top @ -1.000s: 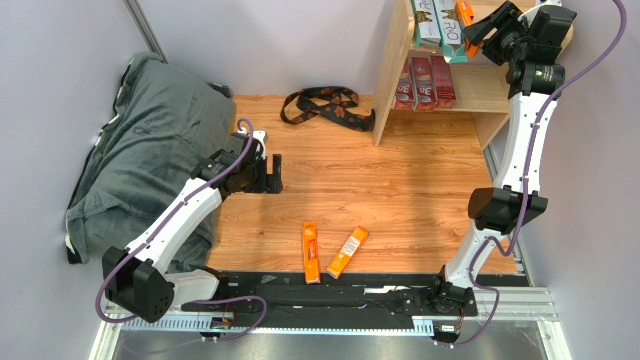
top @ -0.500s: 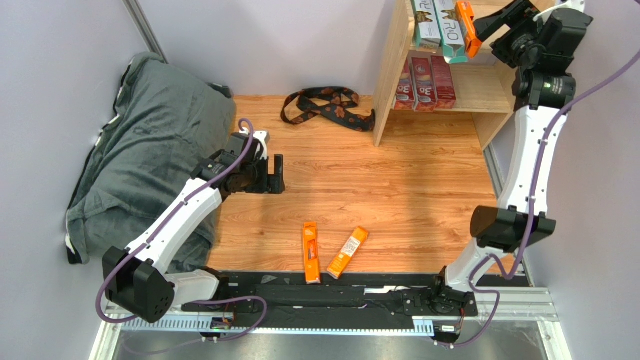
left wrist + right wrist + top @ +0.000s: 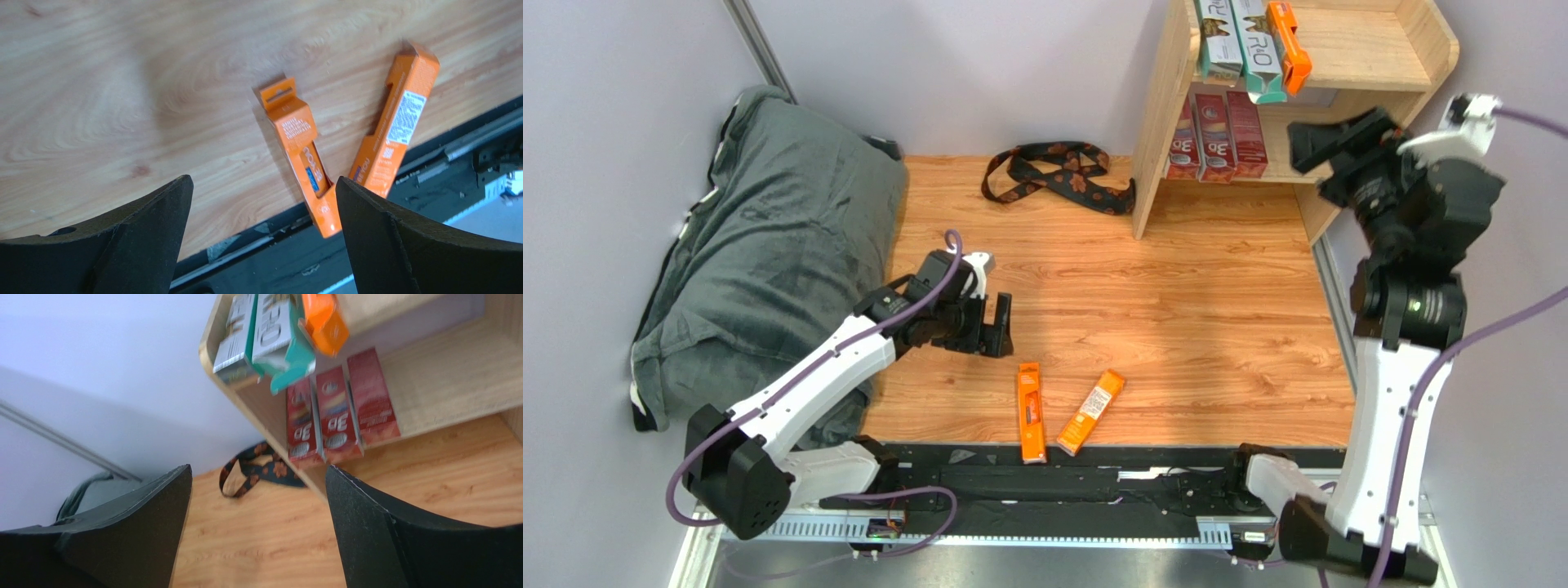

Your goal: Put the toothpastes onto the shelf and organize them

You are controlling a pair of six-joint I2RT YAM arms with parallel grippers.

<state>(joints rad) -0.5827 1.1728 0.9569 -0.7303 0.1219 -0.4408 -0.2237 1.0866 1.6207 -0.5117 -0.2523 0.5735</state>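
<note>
Left claw (image 3: 997, 328) gapes near two orange toothpastes (image 3: 1030, 412) (image 3: 1090, 413) — neither touched.

A robotics test cell rather than a home or shop: the left arm (image 3: 817, 380) and right arm (image 3: 1400, 368), white and black, are bolted to a metal rail (image 3: 1063, 527) (slotted, silver) at the near edge of a wood-grain table (image 3: 1185, 306). Plain pale walls (image 3: 1014, 61) box it in, and a small wooden shelf (image 3: 1163, 110) stands at the far corner.
</note>
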